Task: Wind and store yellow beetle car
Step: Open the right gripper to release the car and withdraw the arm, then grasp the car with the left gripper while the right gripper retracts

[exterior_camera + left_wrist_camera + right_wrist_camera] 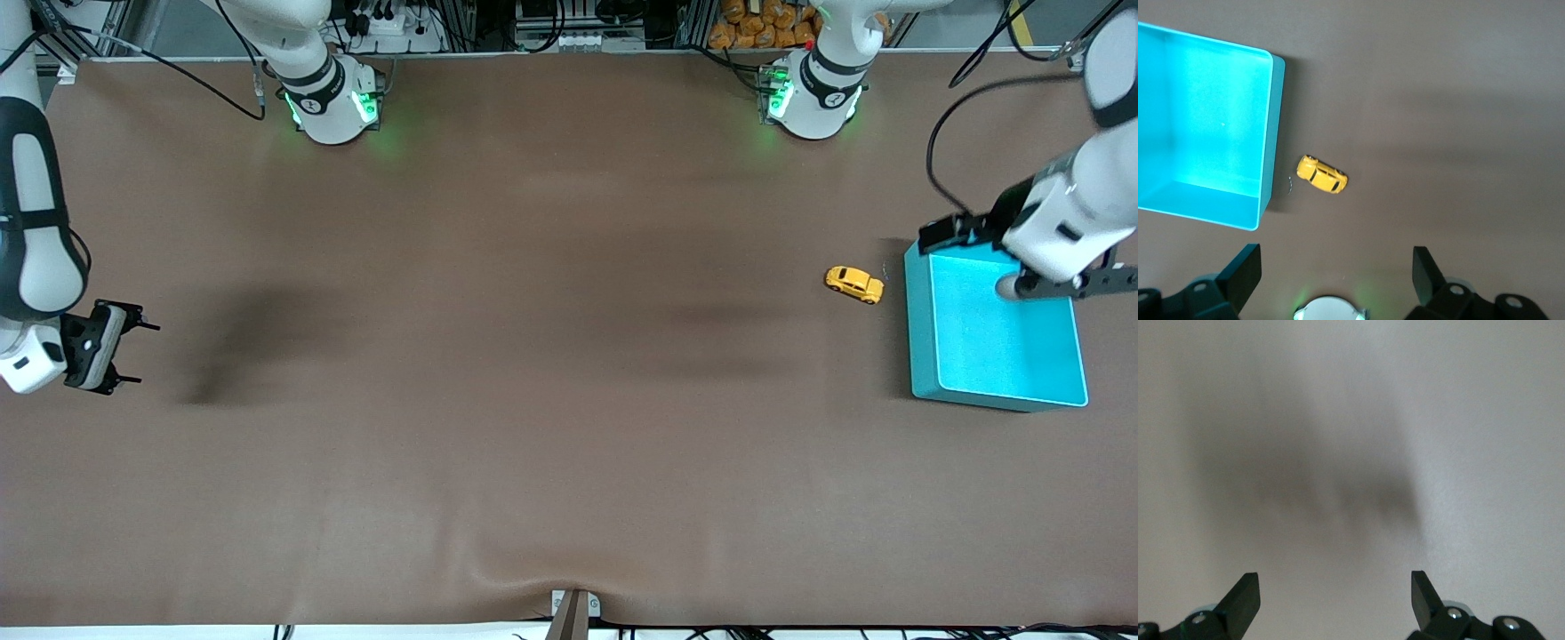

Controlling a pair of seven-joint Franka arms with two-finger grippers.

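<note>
Brown matting covers the whole surface (533,400), with cables and equipment along the edge where the arm bases stand. On it, toward the left arm's end, sits the yellow beetle car (854,284), upright on its wheels and resting just beside the turquoise bin (925,356) without touching it. The bin is open-topped and holds nothing. Over the bin's farther edge hangs the left end effector (1337,277), its fingers spread wide and gripping nothing; its wrist view looks down on both the car (1322,175) and the bin (1268,133). Well apart, at the right arm's end, the right end effector (124,354) waits above bare matting, fingers likewise spread and unloaded.
</note>
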